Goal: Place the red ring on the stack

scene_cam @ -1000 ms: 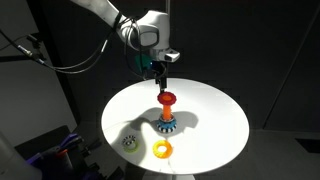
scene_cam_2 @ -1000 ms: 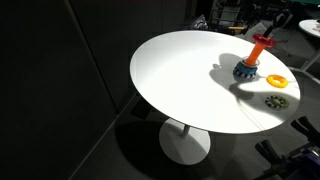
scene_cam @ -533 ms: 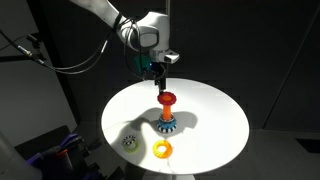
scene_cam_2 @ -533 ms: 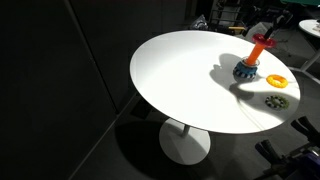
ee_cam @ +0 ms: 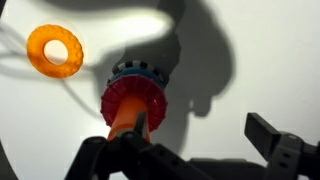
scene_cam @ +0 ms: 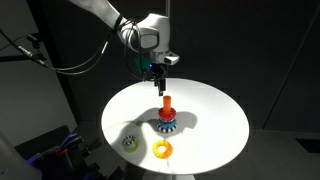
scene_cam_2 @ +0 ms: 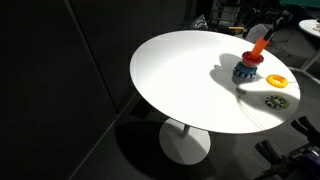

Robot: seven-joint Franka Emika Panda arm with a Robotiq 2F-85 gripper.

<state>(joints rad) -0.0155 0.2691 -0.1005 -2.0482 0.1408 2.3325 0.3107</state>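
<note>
The red ring (ee_cam: pixel 133 100) sits low on the orange peg (ee_cam: pixel 125 118) of the stack, resting on the blue scalloped ring (ee_cam: pixel 140 72). It shows the same way in both exterior views (scene_cam: pixel 166 113) (scene_cam_2: pixel 250 58). My gripper (ee_cam: pixel 190 150) is open and empty, straight above the peg's top; in an exterior view it (scene_cam: pixel 161 83) hangs a little above the stack (scene_cam: pixel 166 122). In the wrist view the peg stands next to my left finger.
A yellow ring (ee_cam: pixel 55 50) (scene_cam: pixel 162 150) (scene_cam_2: pixel 276 80) lies on the round white table (scene_cam: pixel 215 115) near the stack. A small green ring (scene_cam: pixel 129 142) (scene_cam_2: pixel 276 102) lies near the table's edge. The surroundings are dark.
The red ring was at the peg's top under the gripper; it has dropped down the peg onto the blue ring. The gripper has stayed in place.
</note>
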